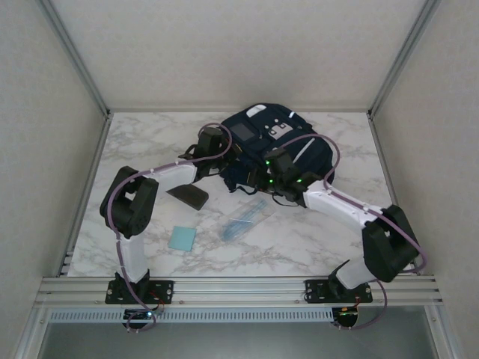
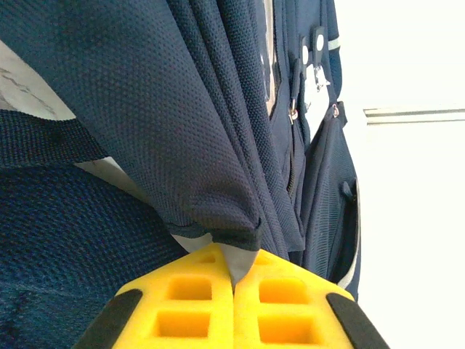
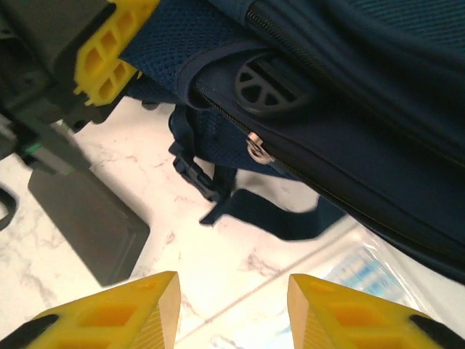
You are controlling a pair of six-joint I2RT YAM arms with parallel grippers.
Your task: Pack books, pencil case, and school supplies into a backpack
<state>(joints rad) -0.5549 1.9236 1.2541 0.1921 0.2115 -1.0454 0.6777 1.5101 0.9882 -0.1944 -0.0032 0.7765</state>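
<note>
Backpack (image 1: 262, 123) lies on white marble tabletop (image 1: 299, 243) between pale walls (image 1: 224, 45).

A white marble-patterned table (image 1: 299, 241) sits inside pale walls (image 1: 239, 52) on the left, right and far sides. A ribbed metal rail (image 1: 239, 287) runs along its near edge.

We see backpack (image 2: 182, 109) in matt mesh cloth, zip pull (image 3: 254, 149) in shiny metal, fingers (image 2: 189, 305) matt yellow plastic, surface (image 1: 314, 239) smooth marble-look.
</note>
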